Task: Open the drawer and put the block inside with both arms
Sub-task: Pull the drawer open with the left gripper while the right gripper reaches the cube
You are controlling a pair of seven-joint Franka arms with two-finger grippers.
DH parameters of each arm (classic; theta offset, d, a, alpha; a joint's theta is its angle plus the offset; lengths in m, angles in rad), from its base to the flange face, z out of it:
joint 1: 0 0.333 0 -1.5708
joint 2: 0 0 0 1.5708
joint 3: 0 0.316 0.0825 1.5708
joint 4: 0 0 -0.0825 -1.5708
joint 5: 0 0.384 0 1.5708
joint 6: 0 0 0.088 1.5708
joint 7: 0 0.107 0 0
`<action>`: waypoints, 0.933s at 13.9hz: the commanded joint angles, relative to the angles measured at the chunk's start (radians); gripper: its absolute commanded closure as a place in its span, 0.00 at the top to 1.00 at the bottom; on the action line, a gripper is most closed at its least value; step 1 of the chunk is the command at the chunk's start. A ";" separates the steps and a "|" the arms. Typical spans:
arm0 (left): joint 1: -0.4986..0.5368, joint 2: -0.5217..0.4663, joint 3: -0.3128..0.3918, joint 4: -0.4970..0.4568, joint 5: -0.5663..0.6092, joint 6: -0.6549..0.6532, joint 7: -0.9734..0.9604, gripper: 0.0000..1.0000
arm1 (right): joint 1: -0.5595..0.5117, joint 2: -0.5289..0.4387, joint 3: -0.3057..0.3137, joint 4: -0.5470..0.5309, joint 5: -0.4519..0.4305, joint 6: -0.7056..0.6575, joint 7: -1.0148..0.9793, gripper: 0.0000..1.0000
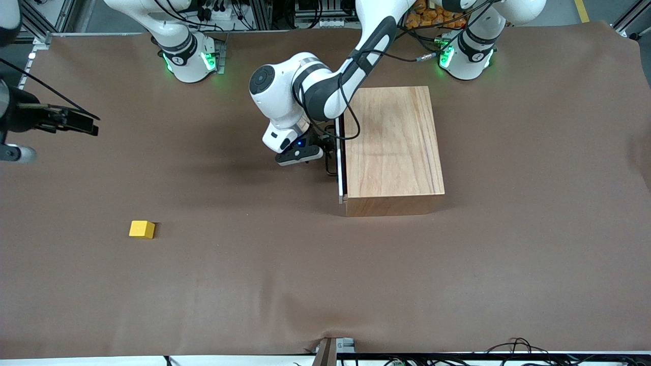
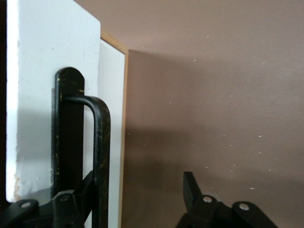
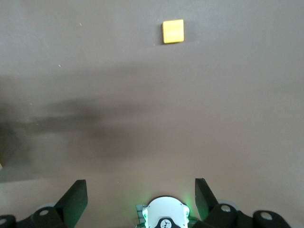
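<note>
The wooden box (image 1: 391, 147) stands at the left arm's end of the table. The drawer's white-edged front panel (image 1: 342, 157) stands slightly out from the box and carries the black handle (image 1: 333, 152). My left gripper (image 1: 325, 151) is open at the handle. In the left wrist view its gripper (image 2: 137, 183) straddles the handle bar (image 2: 102, 142), with one finger (image 2: 85, 187) tucked between bar and panel (image 2: 42, 57). The yellow block (image 1: 142, 229) lies on the cloth toward the right arm's end. My right gripper (image 1: 81, 123) hangs high, open and empty. Its wrist view (image 3: 140, 187) shows the block (image 3: 173, 31) far off.
Brown cloth (image 1: 325, 284) covers the whole table. The two green-lit arm bases (image 1: 188, 58) (image 1: 465, 56) stand along the edge farthest from the front camera. The right arm's base also shows in the right wrist view (image 3: 164, 213).
</note>
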 commanded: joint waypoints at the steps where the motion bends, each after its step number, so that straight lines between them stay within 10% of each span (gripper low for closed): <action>1: -0.007 0.007 0.003 0.016 0.012 0.028 -0.016 1.00 | 0.000 0.056 0.001 0.023 -0.019 -0.022 0.011 1.00; 10: -0.007 0.007 -0.008 0.016 0.010 0.138 -0.089 1.00 | -0.062 0.287 0.000 0.036 -0.082 0.091 0.015 1.00; 13: -0.007 0.009 -0.017 0.016 0.009 0.181 -0.095 1.00 | -0.099 0.306 0.001 0.040 -0.069 0.316 0.020 1.00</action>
